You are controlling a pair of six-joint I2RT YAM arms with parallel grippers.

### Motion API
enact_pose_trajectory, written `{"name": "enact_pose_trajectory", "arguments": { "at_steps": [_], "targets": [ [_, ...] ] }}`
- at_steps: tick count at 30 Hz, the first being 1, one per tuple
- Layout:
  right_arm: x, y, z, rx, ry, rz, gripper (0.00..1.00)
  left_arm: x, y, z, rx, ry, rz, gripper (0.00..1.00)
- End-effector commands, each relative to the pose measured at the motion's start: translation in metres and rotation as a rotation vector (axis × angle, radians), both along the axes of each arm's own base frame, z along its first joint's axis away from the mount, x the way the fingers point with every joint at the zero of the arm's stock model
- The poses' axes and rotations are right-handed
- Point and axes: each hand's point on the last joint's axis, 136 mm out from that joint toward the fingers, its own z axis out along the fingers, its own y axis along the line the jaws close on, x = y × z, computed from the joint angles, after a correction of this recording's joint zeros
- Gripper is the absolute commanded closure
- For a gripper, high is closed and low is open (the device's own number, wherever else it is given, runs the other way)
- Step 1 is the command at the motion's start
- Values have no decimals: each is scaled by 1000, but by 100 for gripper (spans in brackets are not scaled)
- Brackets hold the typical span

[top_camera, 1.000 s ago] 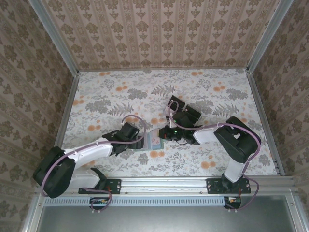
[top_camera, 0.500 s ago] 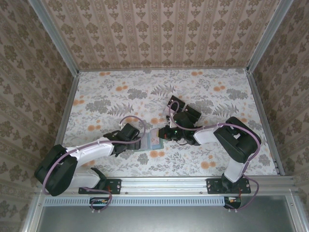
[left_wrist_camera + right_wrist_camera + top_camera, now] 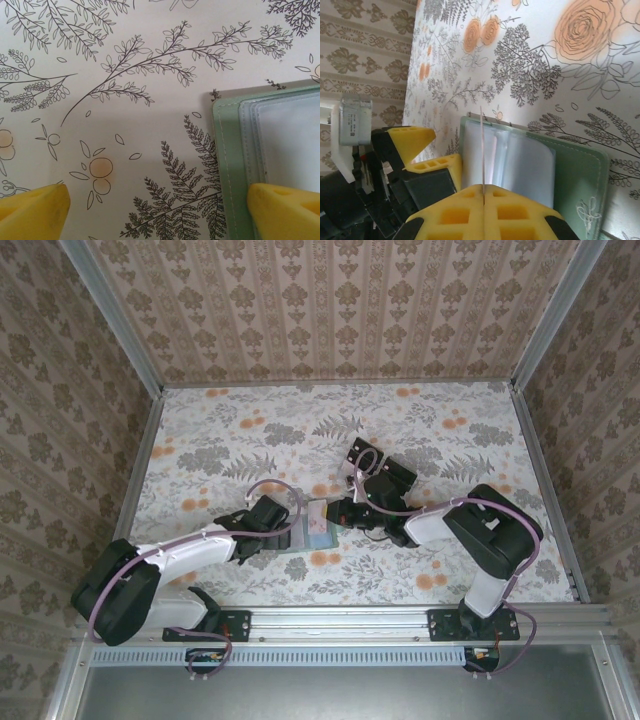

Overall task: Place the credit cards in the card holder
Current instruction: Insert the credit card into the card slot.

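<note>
Floral-print tablecloth [image 3: 440, 440] covers the work surface, which is enclosed by wallpapered walls [image 3: 340, 310]. Locate the card holder [image 3: 318, 527] at the lower centre of the overhead frame. It lies open and flat on the cloth between the two grippers.

**Tool state**
- The right gripper [image 3: 484, 192] is fully closed on one credit card [image 3: 482, 145], pinching its near end.
- The left gripper [image 3: 160, 210] stands wide open and holds nothing. One fingertip sits over the holder's corner at the lower right of the left wrist frame; the other sits over bare cloth.
- You cannot tell whether that fingertip presses on the holder.

**Hazards**
1. If the holder is not pinned, a push from the card can slide it across the cloth.
2. The card's leading edge can catch on the stacked clear sleeves [image 3: 520, 160], or ride over them, if it arrives too steep or off-line.
3. Because only one end is gripped, the card can pivot or bow under load.
4. The left gripper's fingers lie close beside the card at the left of the right wrist frame, so a sideways correction risks contact.

**Orientation**
- In the right wrist frame the card stands edge-on as a thin line.
- Its long axis appears to run up the frame from the closed fingers.
- Its free end points at the holder's upper-left rim.
- In the overhead frame the holder's long axis runs roughly side to side, slightly tilted.
</note>
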Motion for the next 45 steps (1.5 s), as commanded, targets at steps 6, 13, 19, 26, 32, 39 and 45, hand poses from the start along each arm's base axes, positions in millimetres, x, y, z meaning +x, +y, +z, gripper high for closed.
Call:
{"name": "enact_pose_trajectory", "arguments": {
  "at_steps": [6,13,19,26,32,39,45],
  "targets": [
    [9,9,7,51,-50,-38,100,-7,8,-6,32,23,18,0],
    [10,11,-5,44,-33,-41,100,-7,8,-6,30,22,18,0],
    [9,15,-12,55,-14,-37,100,-7,8,-6,29,23,19,0],
    [7,19,-17,54,0,-24,100,-7,8,-6,27,21,18,0],
    [3,23,-18,65,13,-7,100,-7,8,-6,26,23,18,0],
    [-2,28,-22,72,36,14,100,-8,8,-7,26,24,19,0],
    [-7,26,-27,77,61,14,100,-8,8,-7,26,24,19,0]
  ]
}}
